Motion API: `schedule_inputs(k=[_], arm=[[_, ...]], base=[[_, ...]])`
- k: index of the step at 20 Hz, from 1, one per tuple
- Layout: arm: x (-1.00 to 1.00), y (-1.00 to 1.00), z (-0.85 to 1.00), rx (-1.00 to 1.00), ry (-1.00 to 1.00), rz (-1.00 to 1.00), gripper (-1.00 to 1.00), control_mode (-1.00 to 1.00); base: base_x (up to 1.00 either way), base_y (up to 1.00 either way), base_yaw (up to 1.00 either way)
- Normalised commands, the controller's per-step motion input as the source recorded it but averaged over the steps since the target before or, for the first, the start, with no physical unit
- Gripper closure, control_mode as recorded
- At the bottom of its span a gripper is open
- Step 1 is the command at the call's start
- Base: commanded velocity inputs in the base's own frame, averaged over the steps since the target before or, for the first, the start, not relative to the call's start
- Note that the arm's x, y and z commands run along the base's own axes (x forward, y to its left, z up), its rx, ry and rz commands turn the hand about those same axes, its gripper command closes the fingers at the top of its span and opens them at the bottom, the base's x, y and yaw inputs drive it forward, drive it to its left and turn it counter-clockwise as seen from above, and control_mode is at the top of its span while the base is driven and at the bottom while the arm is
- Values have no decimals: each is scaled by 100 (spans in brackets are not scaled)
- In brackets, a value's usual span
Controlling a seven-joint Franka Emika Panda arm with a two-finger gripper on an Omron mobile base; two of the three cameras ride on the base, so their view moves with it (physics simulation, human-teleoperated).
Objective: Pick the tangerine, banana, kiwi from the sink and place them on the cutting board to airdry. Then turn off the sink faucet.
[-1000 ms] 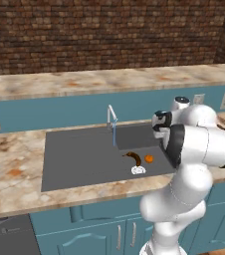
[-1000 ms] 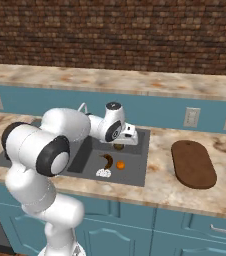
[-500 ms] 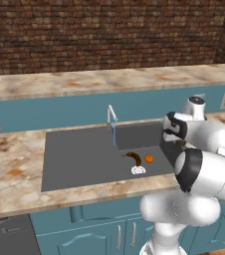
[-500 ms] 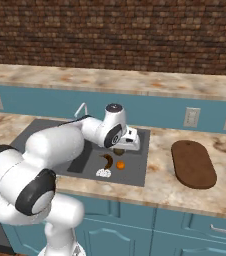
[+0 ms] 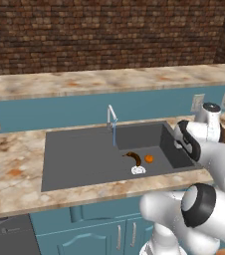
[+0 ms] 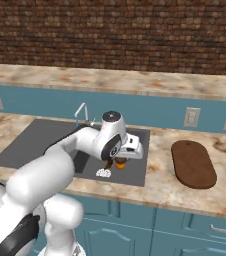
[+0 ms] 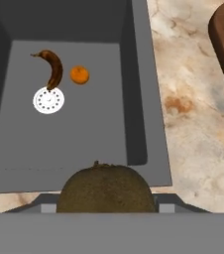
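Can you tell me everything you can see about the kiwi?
The kiwi is an olive-brown oval with a rough, fuzzy-looking skin and a tiny nub on top. In the hand view it sits very close, between the finger tips of the hand, which holds it up in the air. Its lower part is hidden. Below and beyond it lie the near edge of the sink and the marbled counter. It touches nothing but the hand.

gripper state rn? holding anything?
Gripper: closed on the kiwi, held above the sink's right side.
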Motion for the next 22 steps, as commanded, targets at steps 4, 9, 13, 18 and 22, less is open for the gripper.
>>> schedule_inputs(k=[4,9,13,18,22], arm=[[-18,-34,21,-1,0,-4,100,-100],[0,-43,23,0,0,-4,100,-100],[-16,-26,29,12,7,-8,100,-100],[-47,-19,41,27,10,-10,100,-100],[-58,-6,8,13,-1,-6,100,-100]], base=[[0,0,0],[0,0,0],[0,0,0],[0,0,0],[0,0,0]])
